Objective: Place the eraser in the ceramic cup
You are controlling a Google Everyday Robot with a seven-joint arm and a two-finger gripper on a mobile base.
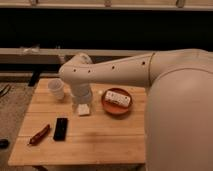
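- The red-brown stick [40, 134] just beside the eraser [60, 128] could be knocked during a grasp
- The ceramic cup [56, 89], near the back-left corner, could be tipped if the eraser is lowered crosswise
- The eraser lies flat near the front-left corner of the worktop [100, 145], its long axis pointing front edge to back edge
- The gripper [83, 108] hangs over the worktop's middle, apart from the eraser; it is partly open

Nothing legible appears anywhere: no lettering, label, brand mark, number or sign shows on the eraser [61, 128], the ceramic cup [56, 89], the pale block [118, 98] on the red-brown plate [116, 113], or the smooth shell of the arm [120, 72]. The gripper [84, 108], well above the table [100, 142] between cup and plate, carries no readable marking either.
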